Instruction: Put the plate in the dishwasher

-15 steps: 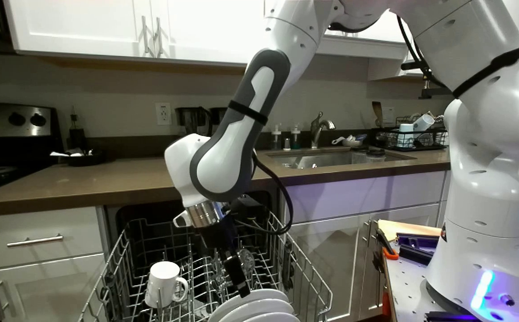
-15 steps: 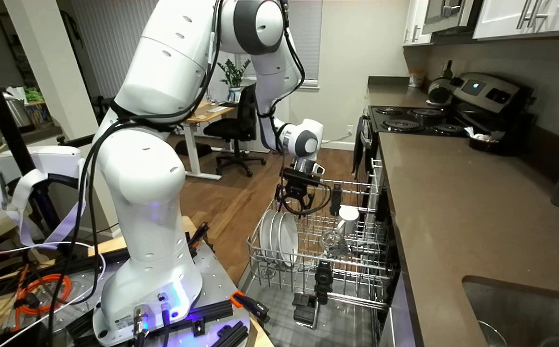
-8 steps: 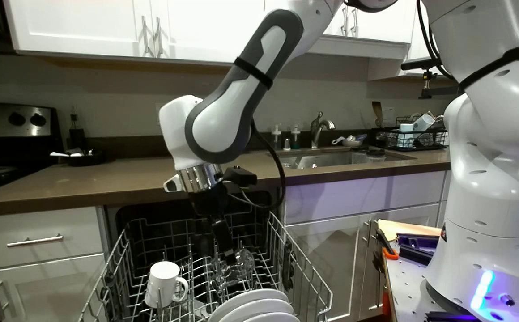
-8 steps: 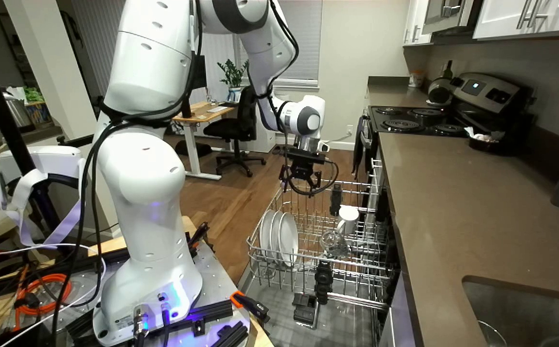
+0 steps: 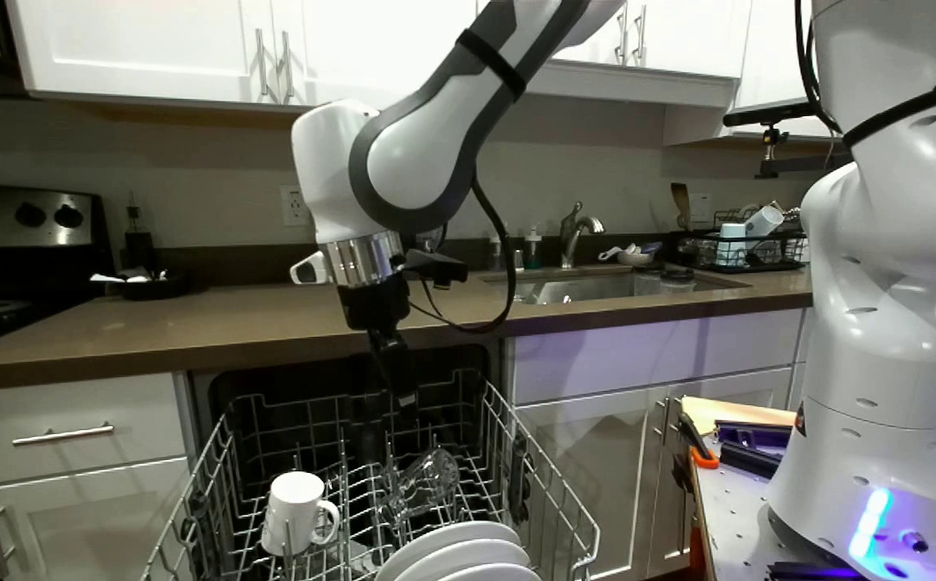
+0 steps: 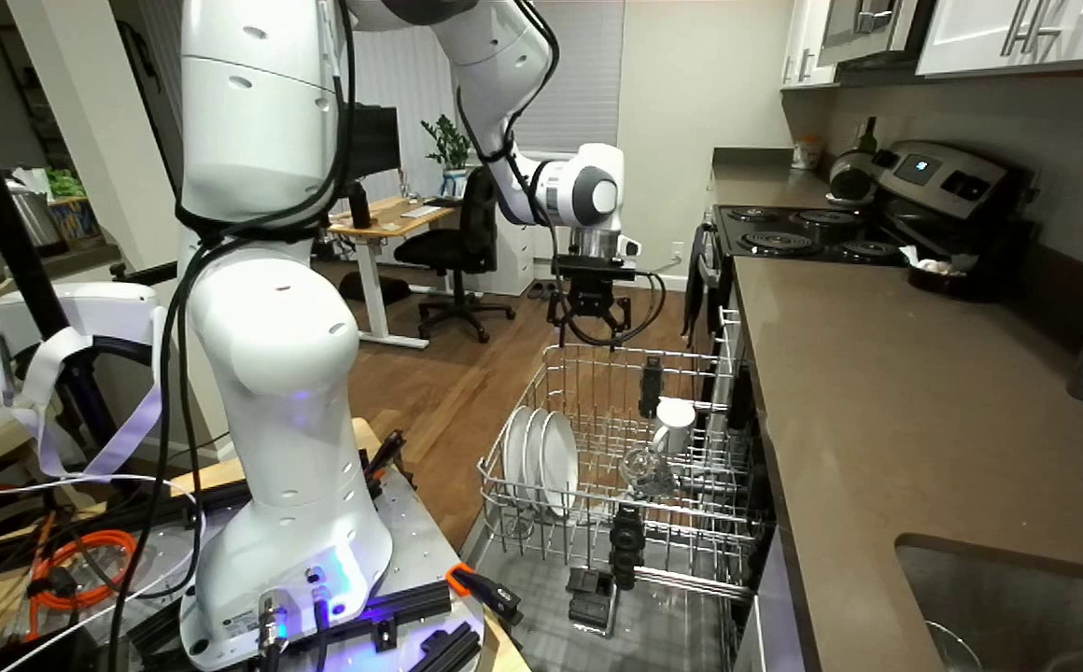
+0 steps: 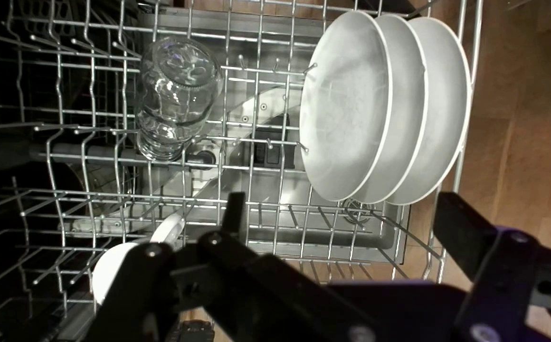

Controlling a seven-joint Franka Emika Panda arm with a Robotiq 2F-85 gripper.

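Observation:
Three white plates (image 5: 468,561) stand on edge in a row in the pulled-out wire rack of the dishwasher (image 5: 274,383). They also show in an exterior view (image 6: 558,462) and in the wrist view (image 7: 344,109), leaning against each other between the tines near the rack's edge. My gripper (image 7: 339,209) is open, with its fingers wide apart and nothing between them. In both exterior views the gripper (image 5: 406,395) hangs above the rack, clear of the plates. The fingers (image 6: 588,327) point down.
A white mug (image 5: 294,512) stands upside down in the rack. A clear glass (image 7: 175,95) lies tilted beside it. The rack's wire rim (image 6: 551,527) and upright tines surround these. The brown countertop (image 6: 878,392) runs along the dishwasher. Glassware shows in the sink (image 6: 952,644).
My gripper has risen from close above the plates and moved away from them, up over the rack. It stays open. The plates, mug and glass have not moved.

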